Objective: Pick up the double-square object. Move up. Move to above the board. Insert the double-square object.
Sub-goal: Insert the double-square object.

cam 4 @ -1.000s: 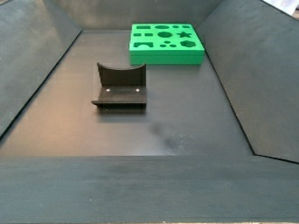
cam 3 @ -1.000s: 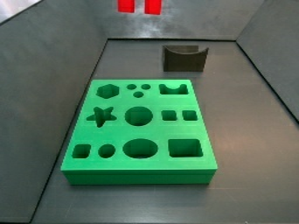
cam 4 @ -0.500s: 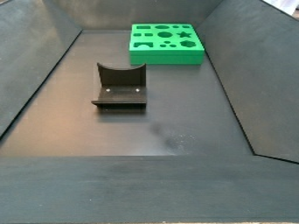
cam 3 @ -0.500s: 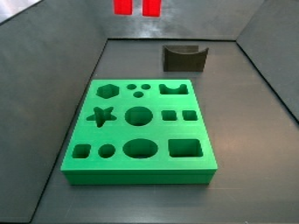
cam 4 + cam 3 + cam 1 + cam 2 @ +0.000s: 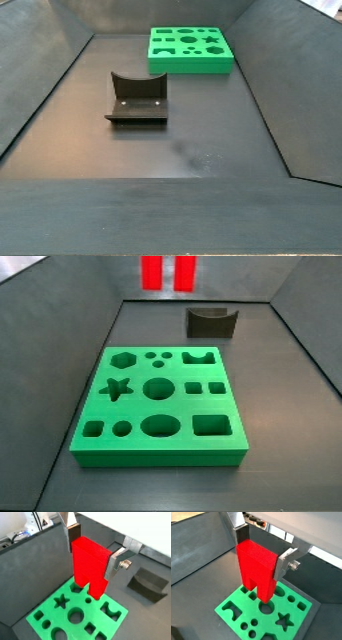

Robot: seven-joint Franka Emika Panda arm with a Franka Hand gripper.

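The double-square object hangs upright in the air, its solid upper part clamped between the silver fingers of the gripper and its two square prongs pointing straight down. Held by the top with the prongs free and vertical, it is ready to go into a hole without any turning; that seems the reason for the grasp. In both wrist views the fingers are closed on the block from two opposite sides, one plate against each narrow side, and the slot between the prongs shows clearly.

The board lies flat on the floor below it, well apart from the prong tips, so the block is lifted and not yet seated. In a side view only the lower part of the red block shows, at about 12 o'clock from the board, high against the back wall. Judging from this, the carry to above the board is nearly done or under way, with the insertion to come. The pair of small square holes sits toward 3 o'clock of the board's centre; whether the prongs are lined up with them cannot be told.

The arm points straight down, wrist vertical. The fixture stands apart from the board, toward 1 o'clock of it in that side view.
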